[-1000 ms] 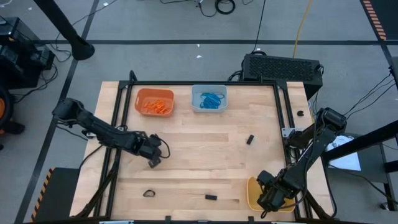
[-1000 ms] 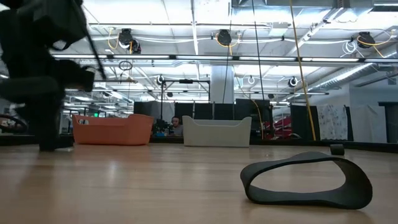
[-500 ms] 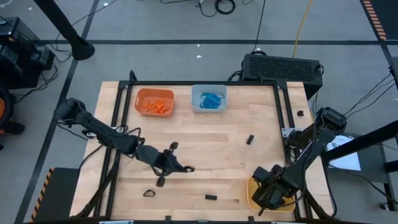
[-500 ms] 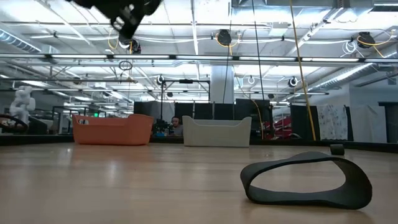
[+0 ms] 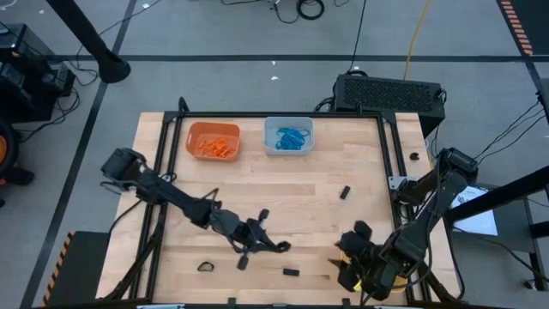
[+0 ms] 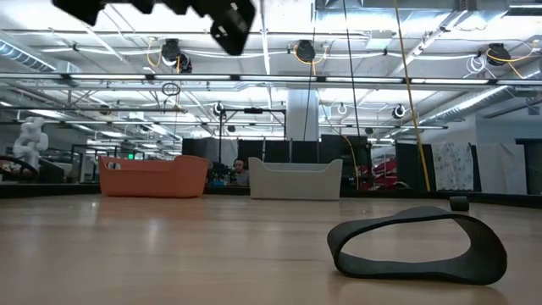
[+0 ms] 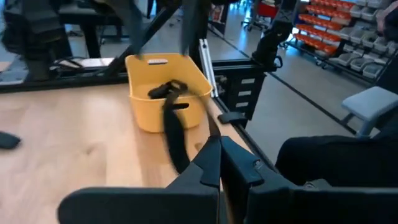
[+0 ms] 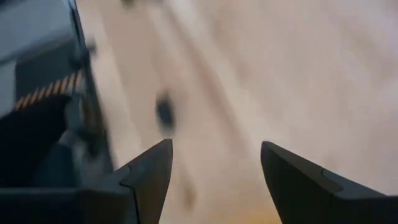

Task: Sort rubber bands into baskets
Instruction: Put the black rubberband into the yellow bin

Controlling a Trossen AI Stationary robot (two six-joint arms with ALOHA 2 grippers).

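Left wrist view shows the left gripper [image 7: 214, 163] jaws pinching a black rubber band [image 7: 175, 127]; right gripper [image 8: 214, 165] jaws spread.

Overhead, table-level and two wrist views.

No text or label can be read anywhere.

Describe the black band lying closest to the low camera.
The black band is a wide, flat strip of matte rubber closed into a loop. It sits on its edge on the wooden table, pulled into a long teardrop shape, rounded at one end and pinched at the other, with the table visible through its opening. It looks slack and undamaged. Nothing but the table touches it, and no gripper is near it in the low view.
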